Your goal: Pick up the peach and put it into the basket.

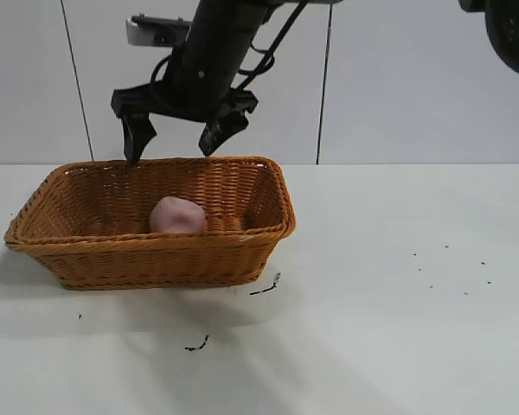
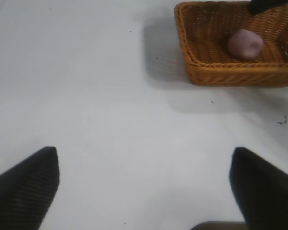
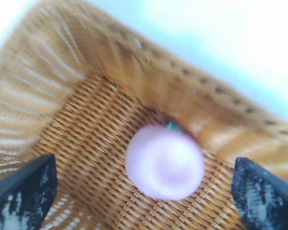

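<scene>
The pale pink peach lies on the floor of the orange-brown wicker basket, near its front wall. My right gripper hangs above the basket's back rim, open and empty. In the right wrist view the peach lies free on the weave below and between the spread fingers of the gripper. My left gripper is open and empty over bare white table, far from the basket and the peach. It does not show in the exterior view.
The basket stands at the left of a white table. Small dark marks lie by its front right corner, and further specks lie to the right. A dark rounded part shows at the top right.
</scene>
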You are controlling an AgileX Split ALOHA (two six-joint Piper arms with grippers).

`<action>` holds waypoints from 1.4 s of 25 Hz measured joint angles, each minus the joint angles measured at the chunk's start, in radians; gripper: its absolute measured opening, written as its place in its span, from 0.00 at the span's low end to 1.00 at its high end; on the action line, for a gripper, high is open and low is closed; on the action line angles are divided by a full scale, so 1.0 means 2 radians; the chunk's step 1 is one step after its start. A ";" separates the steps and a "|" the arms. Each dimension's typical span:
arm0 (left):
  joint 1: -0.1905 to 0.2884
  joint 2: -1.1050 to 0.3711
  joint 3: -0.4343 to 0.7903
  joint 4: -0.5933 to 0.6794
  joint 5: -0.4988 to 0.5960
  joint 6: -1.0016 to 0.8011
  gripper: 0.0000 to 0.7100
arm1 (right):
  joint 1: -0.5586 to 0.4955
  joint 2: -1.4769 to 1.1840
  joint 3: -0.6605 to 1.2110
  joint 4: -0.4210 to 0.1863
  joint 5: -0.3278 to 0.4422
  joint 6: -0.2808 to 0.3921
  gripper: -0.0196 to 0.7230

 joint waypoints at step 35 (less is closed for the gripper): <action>0.000 0.000 0.000 0.000 0.000 0.000 0.98 | -0.275 -0.210 0.239 -0.019 0.040 0.006 0.96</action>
